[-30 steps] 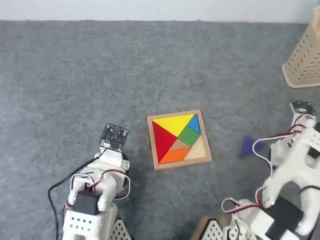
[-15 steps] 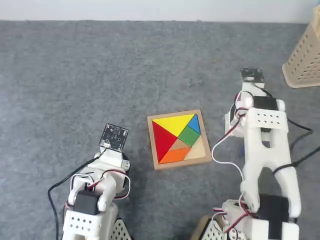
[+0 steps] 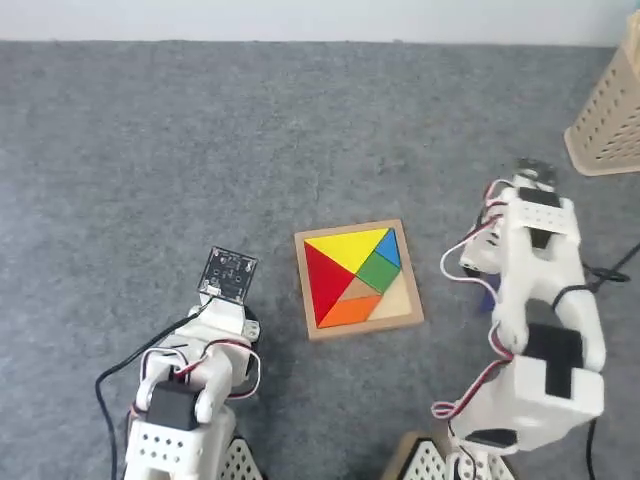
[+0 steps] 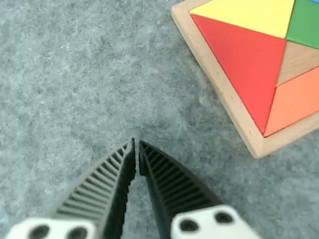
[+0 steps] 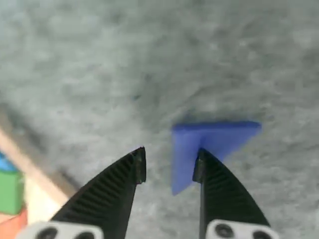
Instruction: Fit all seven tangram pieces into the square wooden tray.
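Left jaws: ribbed black, pressed closed, empty, over the fuzzy grey desk (image 4: 60, 74), lower left of the high view. Right jaws: parted, one tip overlapping a flat blue triangle (image 5: 214, 139) lying on the desk right of the tray; from above the arm hides most of it. Square wooden tray (image 3: 304, 285), mid-frame: coloured pieces seated, lower-right corner bare pale wood. Perforated beige basket (image 3: 610, 110), upper right, cut off.

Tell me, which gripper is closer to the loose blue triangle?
Right. The right gripper hangs open just over the blue triangle, one finger at its edge. The left gripper is shut, with the wooden tray between it and the triangle.
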Available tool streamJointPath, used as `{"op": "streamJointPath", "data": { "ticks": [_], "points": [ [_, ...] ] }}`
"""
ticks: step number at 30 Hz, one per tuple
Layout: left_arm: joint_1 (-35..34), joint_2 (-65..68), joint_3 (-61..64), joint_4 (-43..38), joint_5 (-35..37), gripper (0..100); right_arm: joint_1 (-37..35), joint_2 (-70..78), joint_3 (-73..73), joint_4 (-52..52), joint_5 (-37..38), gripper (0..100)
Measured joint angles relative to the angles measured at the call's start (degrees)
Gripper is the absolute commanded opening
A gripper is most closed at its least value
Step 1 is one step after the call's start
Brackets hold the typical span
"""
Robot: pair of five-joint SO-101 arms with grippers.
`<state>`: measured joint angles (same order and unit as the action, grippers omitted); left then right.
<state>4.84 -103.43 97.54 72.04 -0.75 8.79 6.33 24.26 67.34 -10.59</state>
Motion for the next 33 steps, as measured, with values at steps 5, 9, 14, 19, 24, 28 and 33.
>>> {"op": "streamJointPath", "data": {
  "ticks": [5, 9, 14, 19, 24, 28, 33],
  "points": [
    [0.00, 0.00, 0.00, 0.00, 0.00, 1, 1.14, -0.09, 1.41, -1.67, 0.00, 16.9],
    [0.00, 0.00, 0.00, 0.00, 0.00, 1, 1.14, -0.44, 2.81, -3.78, 0.00, 17.0],
    [0.00, 0.00, 0.00, 0.00, 0.00, 1, 1.58, -0.44, 2.81, -3.78, -0.09, 17.0],
    [0.00, 0.00, 0.00, 0.00, 0.00, 1, 4.40, -0.44, 2.64, -4.57, -2.37, 17.0],
    [0.00, 0.00, 0.00, 0.00, 0.00, 1, 4.48, -0.44, 2.55, -4.84, -5.45, 17.1],
    [0.00, 0.00, 0.00, 0.00, 0.00, 1, 4.57, -0.44, 2.46, -4.84, -6.59, 19.9],
    [0.00, 0.00, 0.00, 0.00, 0.00, 1, 4.92, -0.35, 2.55, -5.10, -7.38, 28.8]
  ]
}}
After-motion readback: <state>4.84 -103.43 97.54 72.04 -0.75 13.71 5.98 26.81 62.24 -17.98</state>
